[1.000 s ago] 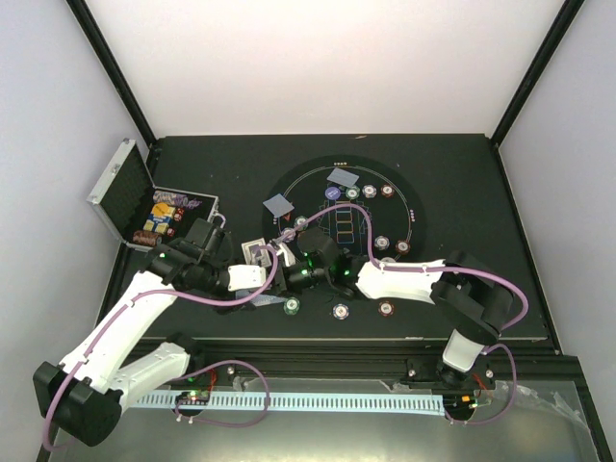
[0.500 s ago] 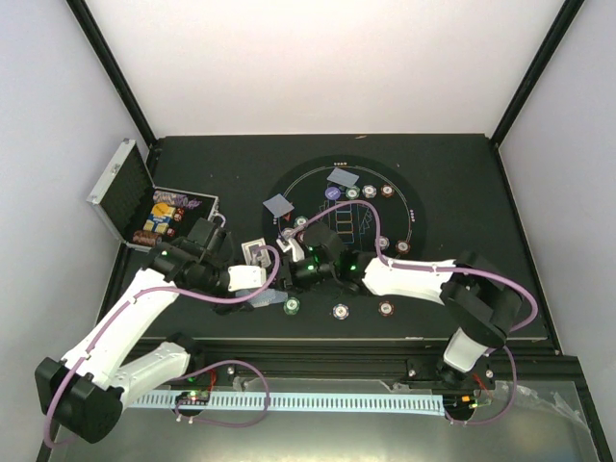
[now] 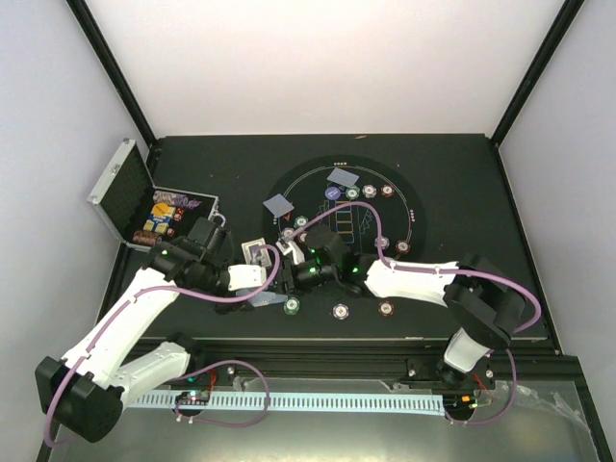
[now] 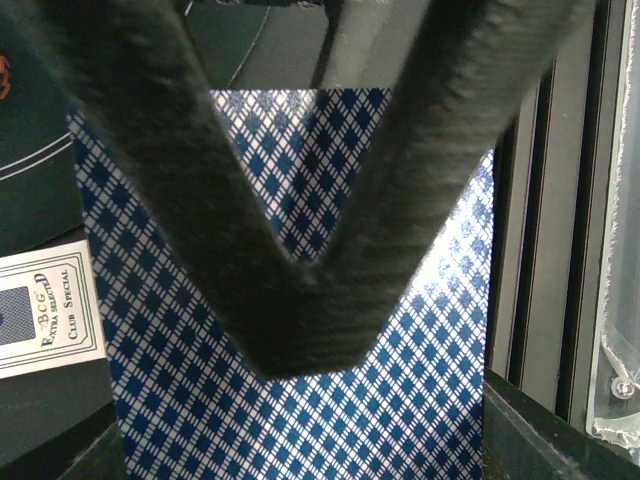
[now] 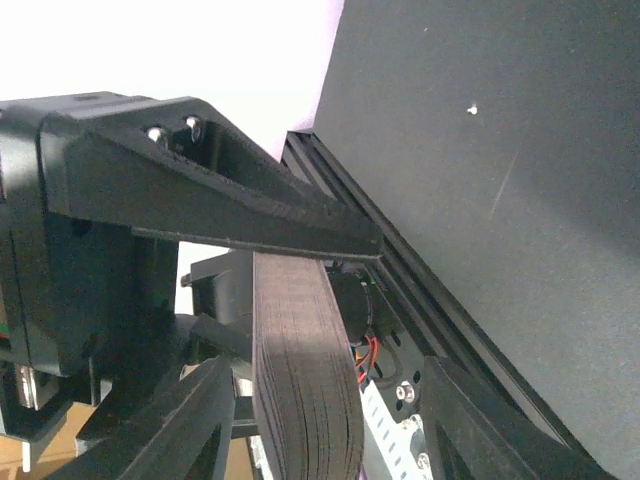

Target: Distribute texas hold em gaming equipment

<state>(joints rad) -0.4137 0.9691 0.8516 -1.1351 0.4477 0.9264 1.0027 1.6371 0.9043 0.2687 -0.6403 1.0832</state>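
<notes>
My left gripper is shut on a deck of blue diamond-backed playing cards, held over the near left rim of the mat. In the left wrist view one black finger presses on the deck's back. My right gripper is open. In the right wrist view its jaws stand either side of the deck's edge, with a gap on the right. Striped poker chips lie around the mat, and single cards lie at its far left and far side.
The open silver case with chips stands at the far left. A white card box, also in the left wrist view, lies beside the left gripper. The round black mat fills the middle. A black rail runs along the near edge.
The right arm's forearm has swung a little right and its gripper has drawn back a little from the deck. The left gripper has kept hold of the deck and barely shifted.
</notes>
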